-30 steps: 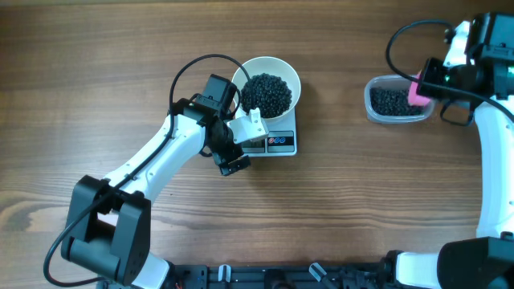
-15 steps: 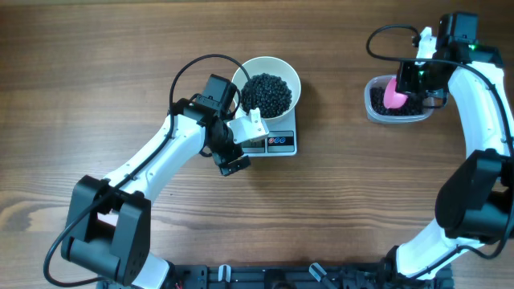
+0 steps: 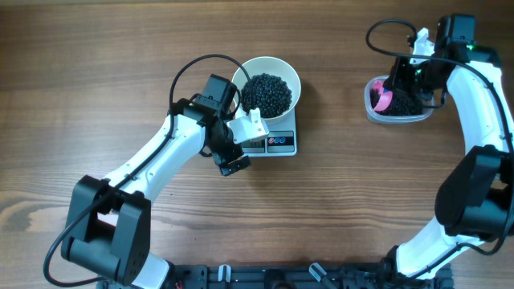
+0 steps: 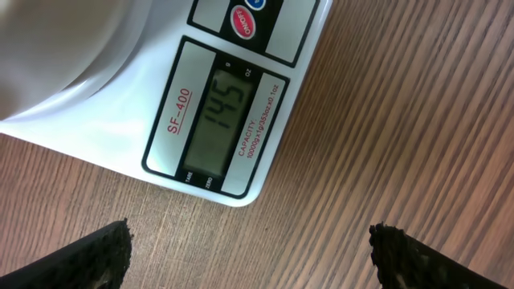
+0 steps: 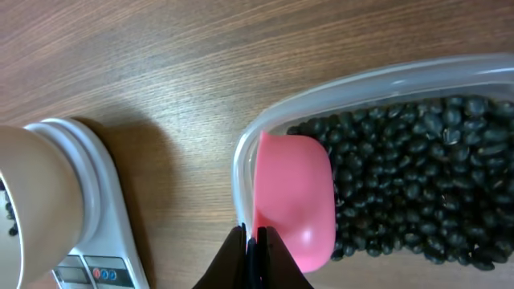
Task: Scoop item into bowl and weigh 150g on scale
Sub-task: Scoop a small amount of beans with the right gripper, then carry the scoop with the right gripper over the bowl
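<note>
The white bowl (image 3: 291, 77) stands on the white scale (image 3: 281, 144) and holds a heap of black pellets, the item (image 3: 267, 94). In the left wrist view the scale's display (image 4: 225, 120) reads 145. My left gripper (image 3: 243, 146) hangs open just in front of the display, with nothing between its fingers (image 4: 104, 253). My right gripper (image 5: 255, 241) is shut on the thin handle of a pink scoop (image 5: 293, 197). The scoop's cup sits at the left end of a clear tub (image 5: 361, 84), against more black pellets (image 5: 418, 177).
The clear tub (image 3: 371, 112) sits at the back right of the wooden table, well apart from the scale. The left arm (image 3: 152, 168) stretches diagonally from the front left towards the scale. The right arm's cable (image 3: 385, 36) loops above the tub.
The right arm has shifted a little to the left at the tub and lowered the pink scoop into its left end. The left arm and the bowl have not moved.
</note>
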